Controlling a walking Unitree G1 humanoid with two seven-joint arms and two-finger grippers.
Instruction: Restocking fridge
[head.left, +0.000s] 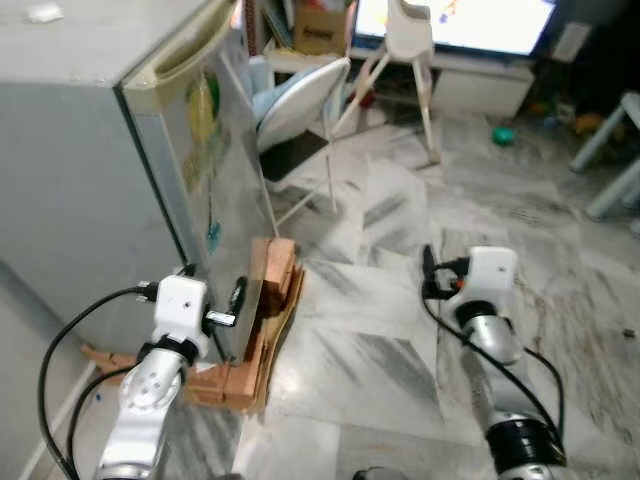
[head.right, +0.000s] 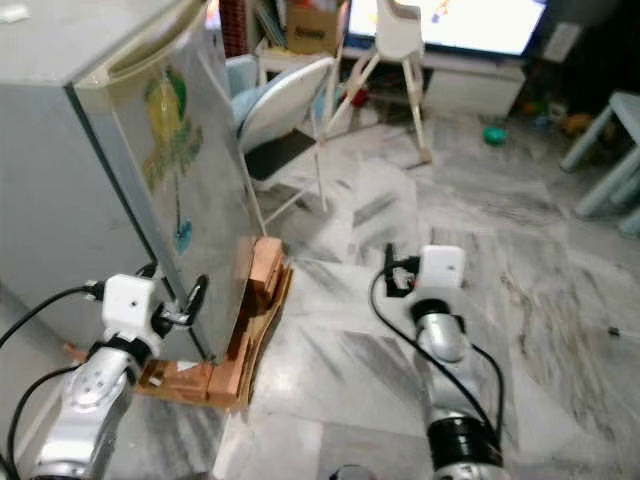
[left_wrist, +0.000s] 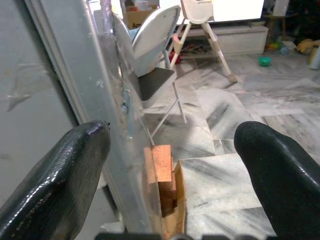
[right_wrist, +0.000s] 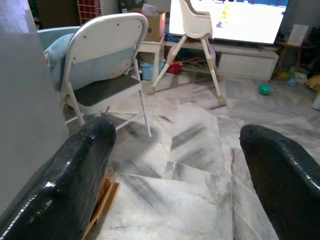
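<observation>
- Left eye view has the fridge on the robot's left, door shut, with a fruit sticker on the door face and a small white scrap lying on its top near the back edge.
- The left gripper is up against the lower front corner of the fridge, fingers spread wide and holding nothing. One finger sits on the fridge side of the door edge and the other out over the floor, so my guess is it's lining up to hook that edge and pull the door open.
- The fridge sits on a stack of bricks and flattened cardboard, probably to keep it raised off the marble floor.
- The right gripper hangs out over bare floor, well apart from the fridge, also wide open and empty. It looks parked out of the way while the left arm does the door.
- Behind the fridge there's a white folding chair, then a high chair and a lit TV screen further back.
- Can't spot any groceries to restock, so I'd say it's barely started.
</observation>
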